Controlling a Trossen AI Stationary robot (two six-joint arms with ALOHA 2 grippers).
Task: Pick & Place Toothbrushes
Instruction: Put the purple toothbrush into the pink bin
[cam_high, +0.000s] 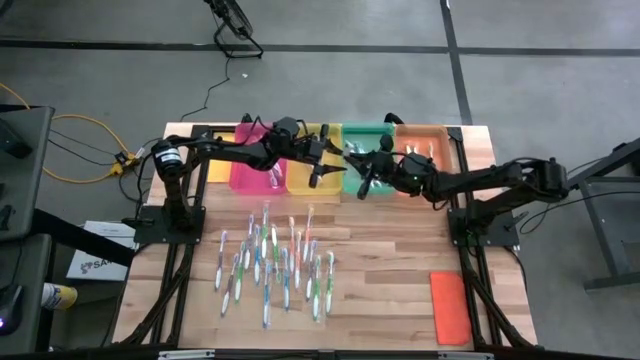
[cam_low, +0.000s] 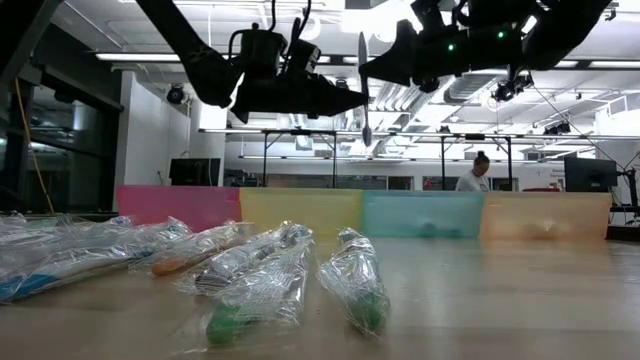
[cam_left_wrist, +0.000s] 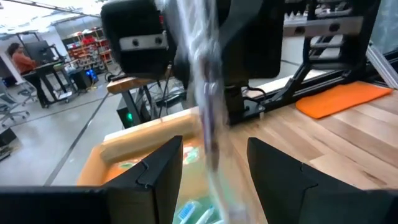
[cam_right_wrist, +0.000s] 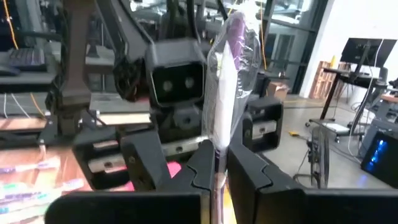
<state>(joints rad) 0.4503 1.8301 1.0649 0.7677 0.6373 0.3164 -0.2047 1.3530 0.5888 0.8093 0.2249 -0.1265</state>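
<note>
Right gripper (cam_right_wrist: 217, 163) was clamped shut on a wrapped toothbrush (cam_right_wrist: 228, 81), held upright above the tray row at the table's (cam_high: 400, 250) far edge, over the green tray (cam_high: 365, 150) as far as the high view allowed. Left gripper (cam_left_wrist: 211, 163) faced it at close range, fingers (cam_left_wrist: 163, 171) spread wide with the toothbrush hanging between them, untouched by them. From overhead, both grippers met above the yellow tray (cam_high: 305, 172) and green tray. Pink tray (cam_high: 255, 165) and orange tray (cam_high: 428, 150) flanked these. Loose toothbrushes (cam_high: 275, 262) lay scattered mid-table. An orange lid (cam_high: 450, 307) lay near the front right corner. A person (cam_low: 472, 175) was present in the room beyond.
</note>
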